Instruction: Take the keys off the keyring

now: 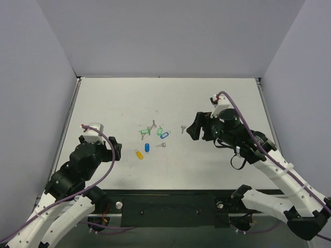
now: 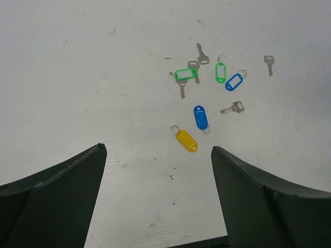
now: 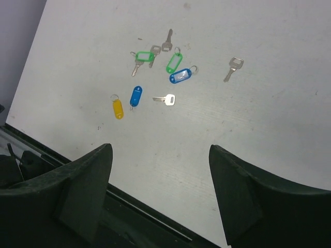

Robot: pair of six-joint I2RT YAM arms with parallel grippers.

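Observation:
The yellow tag [image 1: 138, 154] and the deep-blue tag [image 1: 146, 147] lie side by side at mid-table, each with a thin keyring at one end; they also show in the left wrist view [image 2: 186, 140] [image 2: 200, 117] and the right wrist view [image 3: 118, 108] [image 3: 135, 96]. A loose silver key [image 1: 161, 145] [image 2: 232, 108] [image 3: 165, 99] lies just right of the deep-blue tag, and another key [image 1: 183, 128] [image 2: 268, 64] [image 3: 234, 67] lies farther right. My left gripper [image 1: 116, 150] [image 2: 158, 150] is open and empty, left of the tags. My right gripper [image 1: 194, 129] [image 3: 160, 147] is open and empty, right of them.
Two green tags [image 1: 145, 132] [image 1: 159, 130], one with keys, and a lighter blue tag [image 1: 164, 135] lie just behind the yellow and deep-blue tags. A further key [image 1: 153, 124] lies behind those. The table's black front rail [image 3: 155, 217] is well away from the right gripper.

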